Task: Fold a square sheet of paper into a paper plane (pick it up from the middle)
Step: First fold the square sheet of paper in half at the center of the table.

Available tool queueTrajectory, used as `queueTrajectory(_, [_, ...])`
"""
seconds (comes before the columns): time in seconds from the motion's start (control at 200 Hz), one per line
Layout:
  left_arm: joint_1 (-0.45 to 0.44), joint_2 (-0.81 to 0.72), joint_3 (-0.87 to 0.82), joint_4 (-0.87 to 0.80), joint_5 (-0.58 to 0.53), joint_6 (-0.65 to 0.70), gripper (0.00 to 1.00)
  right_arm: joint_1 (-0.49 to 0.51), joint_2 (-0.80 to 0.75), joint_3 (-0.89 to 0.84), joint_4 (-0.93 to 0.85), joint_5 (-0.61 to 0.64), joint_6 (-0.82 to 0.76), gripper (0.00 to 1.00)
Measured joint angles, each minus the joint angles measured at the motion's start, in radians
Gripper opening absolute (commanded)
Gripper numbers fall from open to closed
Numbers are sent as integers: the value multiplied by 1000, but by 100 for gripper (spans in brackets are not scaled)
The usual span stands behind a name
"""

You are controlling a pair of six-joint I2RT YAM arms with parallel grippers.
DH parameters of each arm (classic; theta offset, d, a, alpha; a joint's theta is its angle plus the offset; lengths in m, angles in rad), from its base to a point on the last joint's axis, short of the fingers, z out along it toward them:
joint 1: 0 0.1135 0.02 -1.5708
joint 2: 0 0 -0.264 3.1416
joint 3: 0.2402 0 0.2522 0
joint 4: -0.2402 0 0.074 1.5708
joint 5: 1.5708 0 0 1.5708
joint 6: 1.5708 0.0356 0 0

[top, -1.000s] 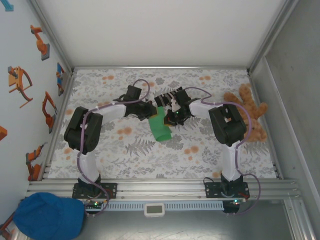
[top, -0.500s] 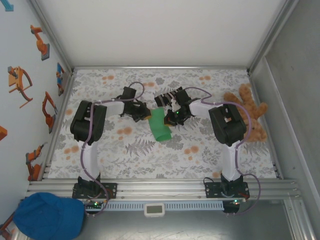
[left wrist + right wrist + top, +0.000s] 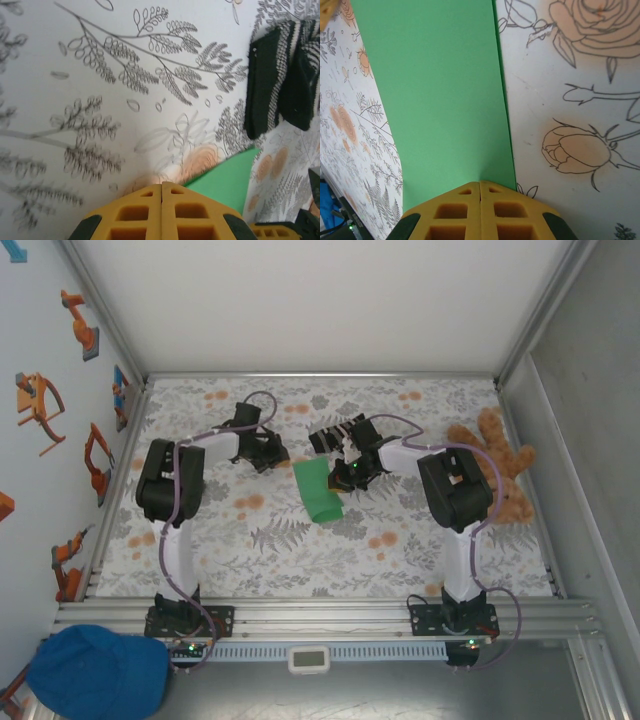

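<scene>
One sheet of green paper [image 3: 320, 490] lies with its front end curled over near the middle of the worktop [image 3: 400, 540], a longish strip seen from overhead. How many layers it has I cannot tell. In the right wrist view it runs off the top border.

The right jaws sit at the paper's right-hand edge, closed, their two yellow pads [image 3: 455, 215] meeting along a thin seam just where that edge ends. Whether any paper is nipped between them is hidden.

The left jaws are apart from the sheet, to its left and a little farther back. They are also closed, pads [image 3: 135, 215] pressed together on nothing, and one corner of the paper shows beside them.

One striped black-and-white sock [image 3: 335, 432] lies just behind the paper, cut off at the right border in the left wrist view.

One brown teddy bear [image 3: 500, 475] lies at the worktop's right end, partly behind the right arm [image 3: 455, 490].

One blue cap [image 3: 95, 675] sits off the worktop, bottom left — its rim cut off by the frame.
</scene>
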Motion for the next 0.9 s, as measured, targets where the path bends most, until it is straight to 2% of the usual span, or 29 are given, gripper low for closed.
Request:
queueTrajectory(0.105, [-38,-114,-66,4,-27,-32,0,-1,0,-1,2,-5,0,0])
queueTrajectory(0.215, [-145,-230,-132,51,-46,-94,0,-2,1,-1,3,-8,0,0])
queueTrajectory(0.29, [-223,-260,-177,100,-42,-143,0,-2,1,-1,4,-8,0,0])
queueTrajectory(0.386, [-280,-247,-225,135,-36,-187,0,-2,2,-1,4,-9,0,0])
queueTrajectory(0.621, [-272,-125,-234,169,0,-230,0,-5,3,-1,5,-15,0,0])
queueTrajectory(0.896, [-277,-118,-275,186,27,-240,0,-5,3,-2,5,-15,0,0])
